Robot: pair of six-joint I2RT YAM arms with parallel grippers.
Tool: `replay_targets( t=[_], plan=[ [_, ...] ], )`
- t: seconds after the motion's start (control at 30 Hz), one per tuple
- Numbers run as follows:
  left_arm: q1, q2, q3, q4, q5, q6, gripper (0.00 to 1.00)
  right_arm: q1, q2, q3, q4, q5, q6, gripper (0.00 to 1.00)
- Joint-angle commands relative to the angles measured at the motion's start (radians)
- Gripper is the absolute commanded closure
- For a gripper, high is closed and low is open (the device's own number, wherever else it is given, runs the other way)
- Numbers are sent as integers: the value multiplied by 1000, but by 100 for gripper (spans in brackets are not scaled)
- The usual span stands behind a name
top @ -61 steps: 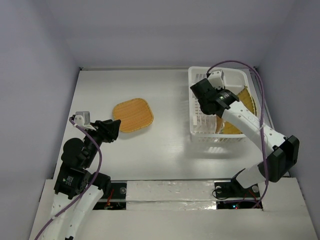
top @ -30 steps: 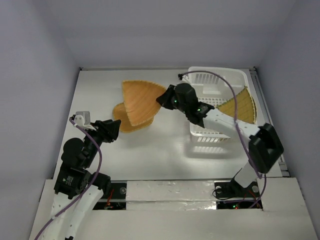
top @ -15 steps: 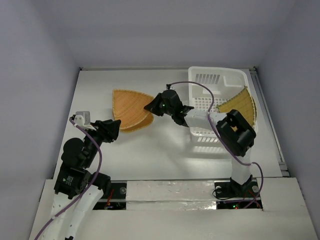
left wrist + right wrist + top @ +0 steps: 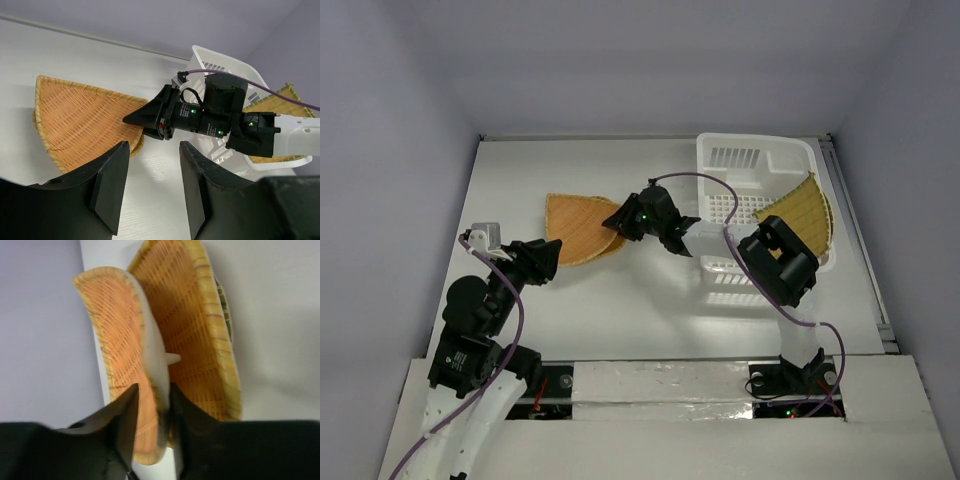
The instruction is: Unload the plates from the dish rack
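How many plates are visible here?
3: a plate flat on the table, a second plate tilted atop it at the right end effector, a large plate leaning in the dish rack. More may be hidden.

A lab test booth: plain walls, white table.

White arms, black tools, purple cables

Right arm stretches leftward, right gripper leading; left gripper hovers, fingers parted.
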Motion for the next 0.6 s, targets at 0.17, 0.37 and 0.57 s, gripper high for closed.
replay_targets(
  t=[0.17, 0.37, 0.57],
  plan=[
    [-3, -1, 10, 39, -3, -3, 58, 12, -42, 22, 48, -12, -30, 31],
    [-3, -4, 10, 40, 0, -3, 58, 21, -91, 22, -88, 68, -135, 9],
    [-3, -9, 9, 40, 0, -3, 58, 40, -126, 50, -241, 186, -230, 0]
  ],
)
